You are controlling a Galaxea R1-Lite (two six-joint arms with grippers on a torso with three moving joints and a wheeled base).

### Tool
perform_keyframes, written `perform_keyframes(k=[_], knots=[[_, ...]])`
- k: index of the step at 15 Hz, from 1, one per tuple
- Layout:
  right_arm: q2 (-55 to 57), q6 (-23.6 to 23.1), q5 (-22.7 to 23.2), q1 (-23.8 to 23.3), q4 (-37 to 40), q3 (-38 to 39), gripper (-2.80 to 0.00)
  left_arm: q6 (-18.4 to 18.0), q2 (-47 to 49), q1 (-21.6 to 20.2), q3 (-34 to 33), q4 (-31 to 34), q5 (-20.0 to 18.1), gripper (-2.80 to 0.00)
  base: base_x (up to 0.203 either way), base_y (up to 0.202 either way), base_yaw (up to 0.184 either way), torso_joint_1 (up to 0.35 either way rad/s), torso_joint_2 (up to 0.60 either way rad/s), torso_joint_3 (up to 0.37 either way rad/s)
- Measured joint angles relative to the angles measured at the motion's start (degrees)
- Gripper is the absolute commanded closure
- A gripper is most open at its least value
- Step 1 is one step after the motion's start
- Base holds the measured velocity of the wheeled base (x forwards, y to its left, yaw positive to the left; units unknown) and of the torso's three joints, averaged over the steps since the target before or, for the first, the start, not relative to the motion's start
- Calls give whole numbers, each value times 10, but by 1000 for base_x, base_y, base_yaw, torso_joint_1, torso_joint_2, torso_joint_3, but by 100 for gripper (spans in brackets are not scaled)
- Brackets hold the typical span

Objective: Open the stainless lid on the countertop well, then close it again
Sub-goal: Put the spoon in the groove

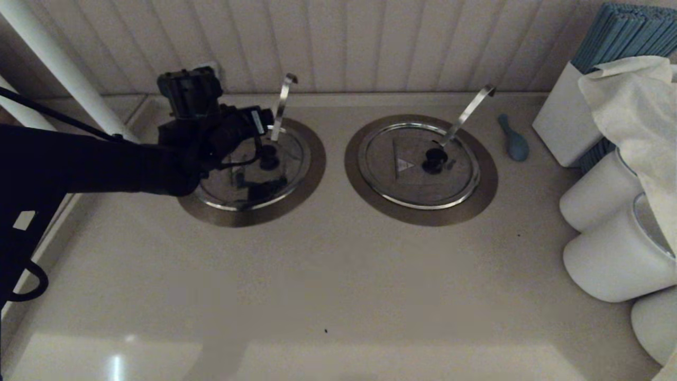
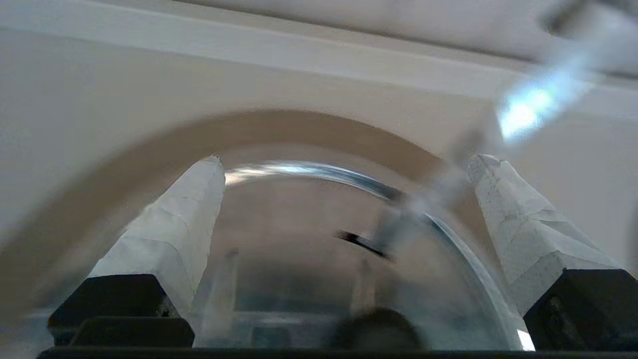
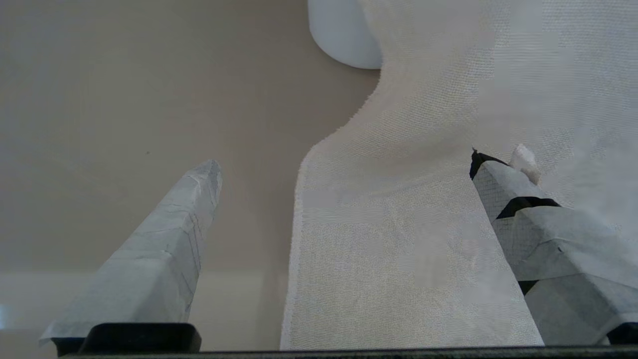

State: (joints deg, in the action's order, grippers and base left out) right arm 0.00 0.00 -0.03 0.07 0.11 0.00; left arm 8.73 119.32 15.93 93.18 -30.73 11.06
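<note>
My left gripper (image 1: pixel 253 142): fingers spread, empty, poised over the stainless lid (image 1: pixel 254 174), which lies shut on the countertop well (image 1: pixel 296 203). My right gripper (image 3: pixel 344 164): fingers parted, beside a cloth (image 3: pixel 408 239).

Sign on right lid (image 1: pixel 407 166): a small pale triangle mark, set inside a bigger, darker squarish patch; no letters can be read in it.
Left lid (image 1: pixel 288 159): no mark or text can be made out.
Left end effector (image 1: pixel 263 138): a small pale label on its side, too small to read.
Other text or numbers: none readable.
</note>
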Motion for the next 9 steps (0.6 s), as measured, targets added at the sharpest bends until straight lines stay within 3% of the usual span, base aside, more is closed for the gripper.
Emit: perform_keyframes(k=[9], knots=[[0, 0, 0, 0, 0, 0, -280, 18, 13, 27, -2, -2, -1, -280, 0, 0, 0, 0, 0, 0]])
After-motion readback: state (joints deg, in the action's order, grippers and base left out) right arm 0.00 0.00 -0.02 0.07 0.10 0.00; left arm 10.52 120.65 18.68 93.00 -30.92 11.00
